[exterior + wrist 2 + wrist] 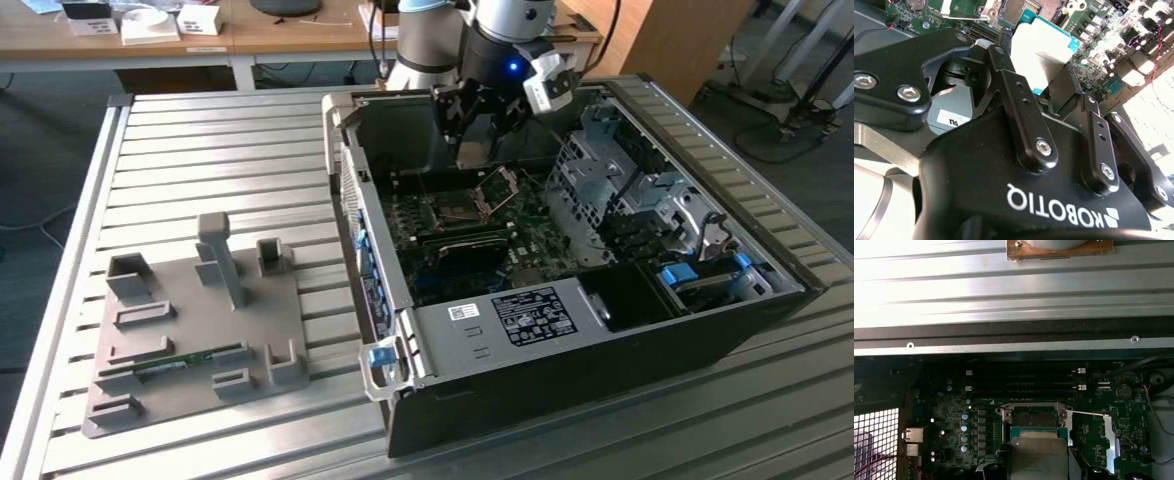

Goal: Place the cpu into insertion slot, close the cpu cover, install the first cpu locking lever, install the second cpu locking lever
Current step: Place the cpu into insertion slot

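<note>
Cpu: cpu (1043, 47) hangs just over the insertion slot (1034, 419), not yet seated, by the computer case's (561, 385) wall nearest the arm's base.
Pincer: pincer (1038, 72) clamped on the cpu's opposite edges.
Cover: cpu cover (502, 183) stands raised.
Care: probably best kept level, corners matched, lowered straight without sliding.

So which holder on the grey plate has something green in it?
The long low holder near the plate's front edge: a green strip lies along it; the others show only grey.
</note>
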Controlling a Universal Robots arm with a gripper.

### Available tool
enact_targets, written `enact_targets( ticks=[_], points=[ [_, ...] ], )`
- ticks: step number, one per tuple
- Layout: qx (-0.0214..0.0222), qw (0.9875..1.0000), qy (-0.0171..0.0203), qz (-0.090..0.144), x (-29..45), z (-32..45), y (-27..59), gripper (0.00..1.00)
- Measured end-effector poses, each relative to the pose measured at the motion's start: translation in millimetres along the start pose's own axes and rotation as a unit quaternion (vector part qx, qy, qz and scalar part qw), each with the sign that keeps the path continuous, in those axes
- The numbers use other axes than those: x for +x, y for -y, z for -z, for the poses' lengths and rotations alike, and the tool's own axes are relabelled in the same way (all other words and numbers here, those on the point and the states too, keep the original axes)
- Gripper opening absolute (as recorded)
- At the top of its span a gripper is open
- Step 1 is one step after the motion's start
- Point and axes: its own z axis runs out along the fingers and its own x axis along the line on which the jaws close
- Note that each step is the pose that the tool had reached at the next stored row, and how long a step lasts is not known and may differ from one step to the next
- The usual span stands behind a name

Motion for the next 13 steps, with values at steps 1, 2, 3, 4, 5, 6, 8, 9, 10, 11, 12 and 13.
enact_targets(
  ticks=[1,2,3,4,5,6,8,9,10,11,12,13],
  points=[
    [0.0,1.0,0.0,0.0,0.0,-0.2,0.0,0.54],
    [0.0001,1.0,0.0,0.0,0.0,-0.3,0.1,0.54],
    [0.0,1.0,0.0,0.0,0.0,-0.5,0.1,0.54],
    [0.0001,1.0,0.0001,0.0,0.0,-0.8,0.0,0.54],
    [0.0002,1.0,0.0001,0.0,0.0,-1.2,0.1,0.54],
    [0.0003,1.0,0.0001,0.0,0.0,-1.5,0.1,0.54],
    [0.0004,1.0,0.0001,0.0,0.0,-2.5,0.2,0.54],
    [0.0005,1.0,0.0001,0.0,-0.1,-3.1,0.3,0.54],
    [0.0005,1.0,0.0001,0.0,-0.1,-3.6,0.3,0.54],
    [0.0005,1.0,0.0001,0.0,-0.1,-4.1,0.3,0.54],
    [0.0006,1.0,0.0,0.0,-0.1,-4.5,0.4,0.54],
    [0.0007,1.0,0.0,0.0,-0.1,-4.9,0.4,0.54]
  ],
)
